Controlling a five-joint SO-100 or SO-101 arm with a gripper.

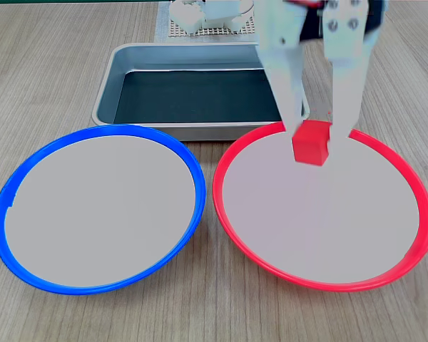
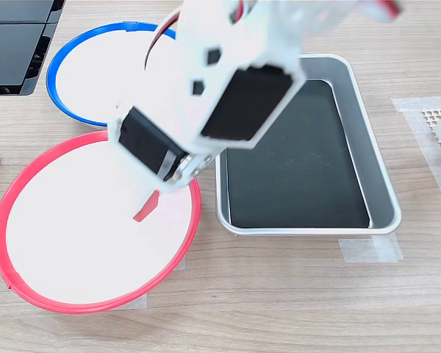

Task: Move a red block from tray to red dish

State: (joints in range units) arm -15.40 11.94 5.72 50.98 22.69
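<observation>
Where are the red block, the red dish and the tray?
red block (image 1: 312, 141): first exterior view, front face.
red dish (image 1: 221, 214): first exterior view, left red rim.
tray (image 1: 200, 130): first exterior view, near rolled rim.

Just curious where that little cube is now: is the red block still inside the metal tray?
No. In the first exterior view the red block is held over the red dish, and the tray holds nothing.
</observation>
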